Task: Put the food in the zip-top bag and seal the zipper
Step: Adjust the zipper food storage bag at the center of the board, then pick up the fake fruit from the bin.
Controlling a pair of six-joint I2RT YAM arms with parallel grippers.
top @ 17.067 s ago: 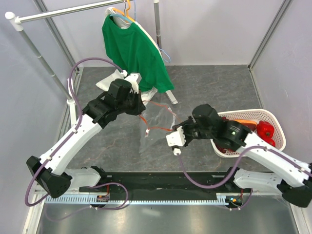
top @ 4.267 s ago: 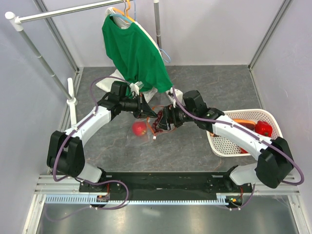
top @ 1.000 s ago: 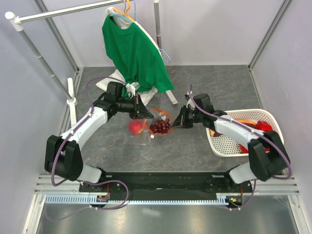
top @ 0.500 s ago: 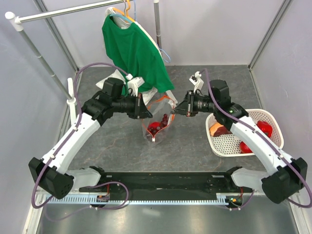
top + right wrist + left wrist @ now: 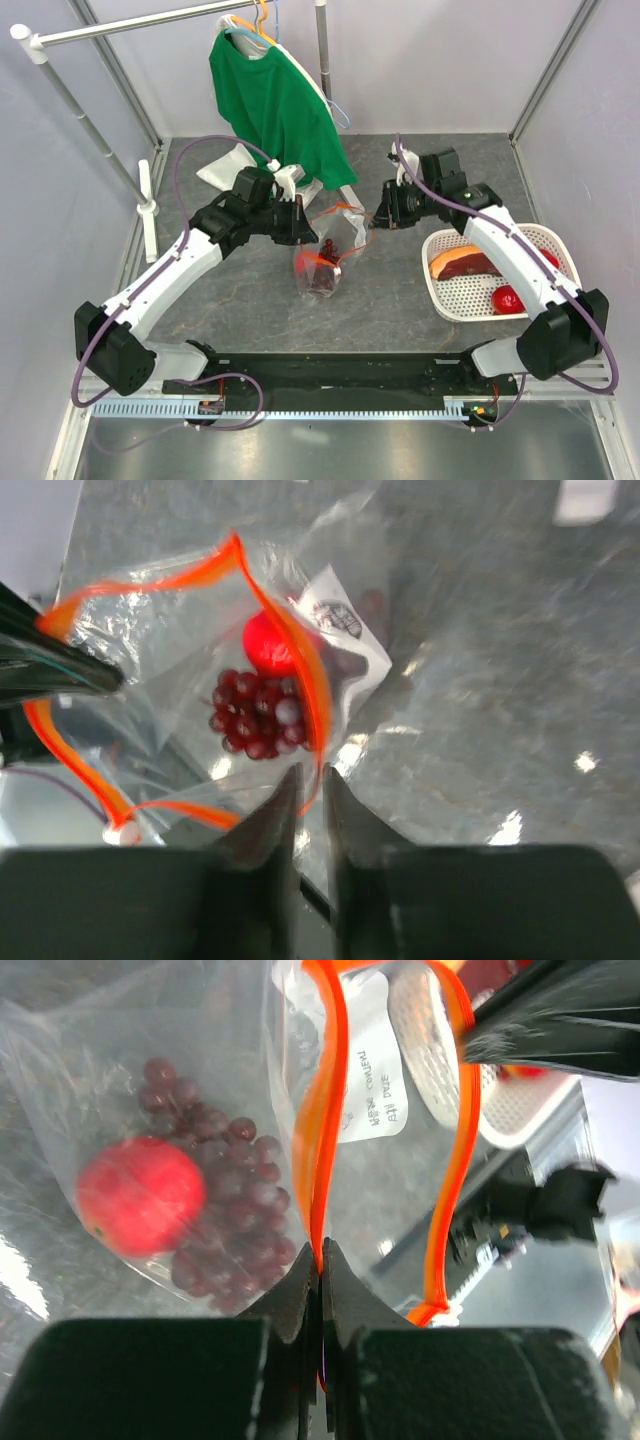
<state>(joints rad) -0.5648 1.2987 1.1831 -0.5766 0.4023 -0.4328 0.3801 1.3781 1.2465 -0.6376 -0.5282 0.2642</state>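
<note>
Left gripper (image 5: 320, 1260): clamped tight on the zipper (image 5: 325, 1160), with the orange strip pinched flat between its fingers. Right gripper (image 5: 307, 780): fingers narrowly apart, the strip's other side running between them; a firm hold cannot be confirmed. Zip-top bag (image 5: 345, 232) hangs between both grippers, mouth open. Inside, at the bottom, one red fruit (image 5: 140, 1195) touches the grape bunch (image 5: 225, 1225). Other red food (image 5: 508, 298) lies in the white basket (image 5: 465, 295), well apart on the right
</note>
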